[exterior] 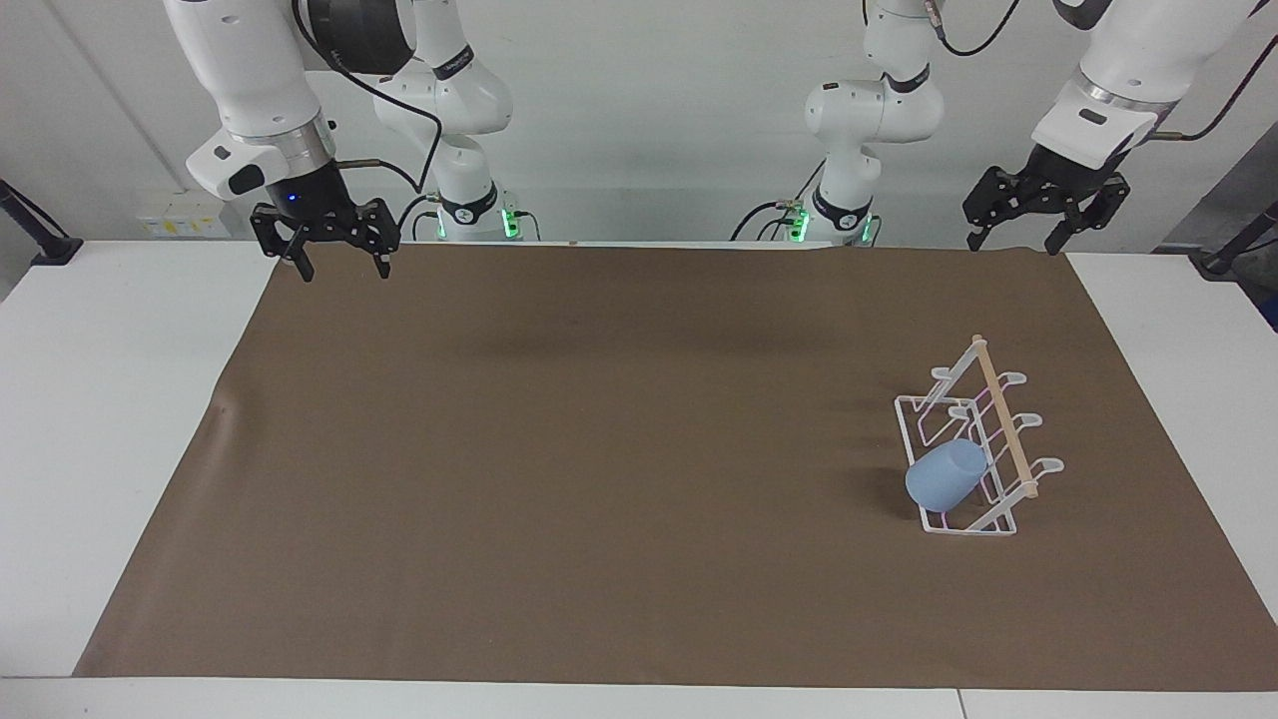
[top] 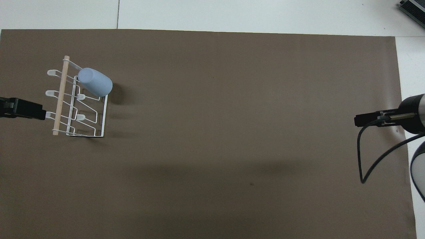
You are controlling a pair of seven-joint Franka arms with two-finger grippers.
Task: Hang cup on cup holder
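The cup [exterior: 946, 476] is hung tilted on the cup holder [exterior: 973, 454], base pointed up toward the dowel. Jaws are spread on both the left gripper [exterior: 1013, 238] and right gripper [exterior: 342, 264], raised over the counter's [exterior: 100, 399] robot-side edge.

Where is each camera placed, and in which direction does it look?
Facing view: high across the table, looking at the robots; both arms show, left pincer and right pincer raised, open.
Overhead view: high above the robots' end, looking steeply down; the left pincer and the right pincer with its wrist and cable show.
Shared: the cup hung on the cup holder, on the brown mat.
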